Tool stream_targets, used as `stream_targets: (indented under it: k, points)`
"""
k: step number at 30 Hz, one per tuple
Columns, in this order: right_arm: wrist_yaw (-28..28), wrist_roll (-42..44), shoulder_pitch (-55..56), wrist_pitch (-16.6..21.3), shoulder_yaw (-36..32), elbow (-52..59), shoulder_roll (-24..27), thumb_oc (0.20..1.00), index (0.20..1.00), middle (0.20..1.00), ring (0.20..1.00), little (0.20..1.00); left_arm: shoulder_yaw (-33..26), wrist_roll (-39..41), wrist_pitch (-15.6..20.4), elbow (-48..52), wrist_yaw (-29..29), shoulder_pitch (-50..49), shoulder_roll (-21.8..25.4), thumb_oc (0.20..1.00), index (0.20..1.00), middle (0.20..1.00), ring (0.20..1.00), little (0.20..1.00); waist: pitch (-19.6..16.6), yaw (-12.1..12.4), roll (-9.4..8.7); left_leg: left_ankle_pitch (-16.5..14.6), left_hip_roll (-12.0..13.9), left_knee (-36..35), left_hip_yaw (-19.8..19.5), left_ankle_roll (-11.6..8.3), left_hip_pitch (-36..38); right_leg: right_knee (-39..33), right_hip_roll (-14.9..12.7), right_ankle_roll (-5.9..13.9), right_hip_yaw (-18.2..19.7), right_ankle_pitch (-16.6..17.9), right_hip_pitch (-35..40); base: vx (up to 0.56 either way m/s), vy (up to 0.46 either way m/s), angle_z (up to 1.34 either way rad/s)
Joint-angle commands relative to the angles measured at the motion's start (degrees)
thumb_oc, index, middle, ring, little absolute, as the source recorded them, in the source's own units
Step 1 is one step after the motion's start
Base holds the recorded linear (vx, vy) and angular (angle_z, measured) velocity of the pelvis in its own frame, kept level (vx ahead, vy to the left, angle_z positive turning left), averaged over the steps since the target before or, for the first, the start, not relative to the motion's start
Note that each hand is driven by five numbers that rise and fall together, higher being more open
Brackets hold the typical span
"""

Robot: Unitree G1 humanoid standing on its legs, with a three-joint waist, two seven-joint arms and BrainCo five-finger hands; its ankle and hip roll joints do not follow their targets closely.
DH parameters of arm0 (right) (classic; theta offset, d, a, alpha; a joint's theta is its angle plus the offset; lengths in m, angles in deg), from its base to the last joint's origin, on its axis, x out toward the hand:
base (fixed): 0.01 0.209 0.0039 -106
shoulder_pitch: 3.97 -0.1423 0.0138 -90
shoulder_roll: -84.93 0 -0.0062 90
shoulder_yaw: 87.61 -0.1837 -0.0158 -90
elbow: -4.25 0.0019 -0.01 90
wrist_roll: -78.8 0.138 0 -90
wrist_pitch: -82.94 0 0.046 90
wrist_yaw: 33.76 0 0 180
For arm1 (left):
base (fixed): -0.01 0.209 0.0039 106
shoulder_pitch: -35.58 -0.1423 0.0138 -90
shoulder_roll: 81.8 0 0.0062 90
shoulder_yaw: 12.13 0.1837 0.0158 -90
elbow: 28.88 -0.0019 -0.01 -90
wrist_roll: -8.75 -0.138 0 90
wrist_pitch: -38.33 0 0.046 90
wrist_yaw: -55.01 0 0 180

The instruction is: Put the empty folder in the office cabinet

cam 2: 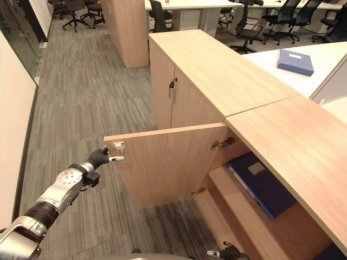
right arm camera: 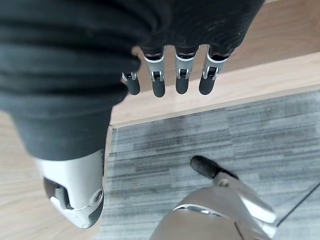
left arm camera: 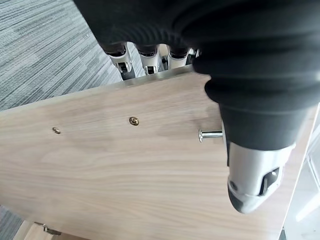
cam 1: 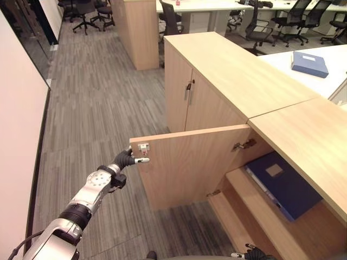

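Grey striped carpet [cam 1: 103,103], office chairs [cam 1: 295,21]

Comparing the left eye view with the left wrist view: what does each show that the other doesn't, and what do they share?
The left eye view takes in the open cabinet, a blue folder lying on its shelf, a second folder on the white desk, and the right hand low by the cabinet's base.

The left wrist view gives the door's inner face close up: two screws and a metal pin.

Both show the left hand open at the free edge of the open door, over grey carpet.
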Motion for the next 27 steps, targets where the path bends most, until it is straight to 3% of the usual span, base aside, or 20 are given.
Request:
stream_targets:
  k: [1, 11, 16, 18, 20, 21, 25, 27]
  points:
    - [0.2, -1.9, -3.0, -0.5, 1.2, -0.3, 0.7, 1.0, 1.0, 1.0, 1.0, 1.0, 3.4, 0.7, 3.3, 6.2, 5.5, 4.3, -3.3, 1.0, 1.0, 1.0, 1.0, 1.0, 0.2, -1.0, 0.12, -6.3, -0.4, 0.7, 1.5, -0.64, 3.1, 2.7, -4.0, 6.42, -0.4, 0.4, -1.2, 0.0, 0.0, 0.0]
    - [-0.1, 0.0, -3.4, -0.6, -2.1, -0.4, 0.8, 1.0, 1.0, 1.0, 1.0, 1.0, 3.8, 5.0, 1.1, 15.6, 12.0, -6.2, 6.7, 1.0, 1.0, 1.0, 1.0, 1.0, 1.3, -0.5, 1.6, -6.6, -1.8, 0.7, 3.5, 0.35, 2.4, 4.3, -6.3, 7.94, 0.2, 2.3, -3.8, -0.02, 0.036, -0.05]
    - [0.7, 2.8, -5.5, -0.8, -5.1, 0.7, 1.3, 1.0, 1.0, 1.0, 1.0, 1.0, 0.6, 4.0, 0.7, 13.7, 11.2, -13.1, 3.0, 1.0, 1.0, 1.0, 1.0, 1.0, 2.8, -0.6, 2.9, -6.7, -2.5, 0.7, 7.9, 0.97, 1.4, 4.2, -7.7, 9.39, 1.2, 5.2, -7.3, -0.11, 0.063, -0.37]
    - [1.2, 4.4, -7.2, -0.9, -6.0, 1.3, 1.6, 1.0, 1.0, 1.0, 1.0, 1.0, 0.5, 1.5, 1.1, 11.6, 9.7, -14.6, 0.9, 1.0, 1.0, 1.0, 1.0, 1.0, 4.0, -0.7, 3.89, -5.8, -1.8, 0.7, 9.6, 1.01, 0.5, 7.6, -8.4, 9.39, 0.7, 6.7, -10.1, -0.16, 0.023, -0.62]
    - [1.3, 4.8, -7.7, -1.0, -6.1, 1.7, 1.8, 1.0, 1.0, 1.0, 1.0, 1.0, 0.5, 0.1, 1.0, 11.1, 9.1, -15.3, 0.2, 1.0, 1.0, 1.0, 1.0, 1.0, 4.5, -0.5, 4.51, -5.3, -1.6, 0.8, 10.6, 1.24, 0.0, 9.8, -9.0, 9.39, -0.9, 5.9, -10.9, -0.25, 0.132, -0.68]
    - [1.9, 5.2, -8.2, -0.9, -6.6, 2.3, 1.7, 1.0, 1.0, 1.0, 1.0, 1.0, -0.8, -2.7, 0.5, 10.5, 7.5, -19.2, -1.6, 1.0, 1.0, 1.0, 1.0, 1.0, 5.1, 1.2, 6.41, -4.4, -0.6, 1.5, 15.6, 2.33, -1.4, 18.1, -11.8, 7.16, -11.9, 0.1, -9.2, -0.33, 0.199, -1.7]
    - [2.2, 4.9, -8.3, -0.6, -6.0, 2.2, 1.0, 1.0, 1.0, 1.0, 1.0, 1.0, -3.8, -5.4, 0.0, 10.5, 6.9, -24.3, -2.7, 1.0, 1.0, 1.0, 1.0, 1.0, 3.8, 3.2, 5.9, -2.8, -0.1, 1.9, 22.0, 3.21, -2.8, 21.7, -12.2, 6.56, -17.4, -2.4, -4.7, -0.2, 0.066, -1.28]
    - [2.7, 4.4, -8.8, -0.7, -5.6, 1.4, 0.8, 1.0, 1.0, 1.0, 1.0, 1.0, -4.9, -6.0, 0.1, 10.7, 6.4, -25.9, -3.9, 1.0, 1.0, 1.0, 1.0, 1.0, 2.6, 5.3, 4.91, -3.3, -0.7, 1.5, 24.1, 3.08, -3.3, 19.1, -12.0, 8.23, -18.8, -2.8, -1.6, -0.1, -0.063, -1.25]
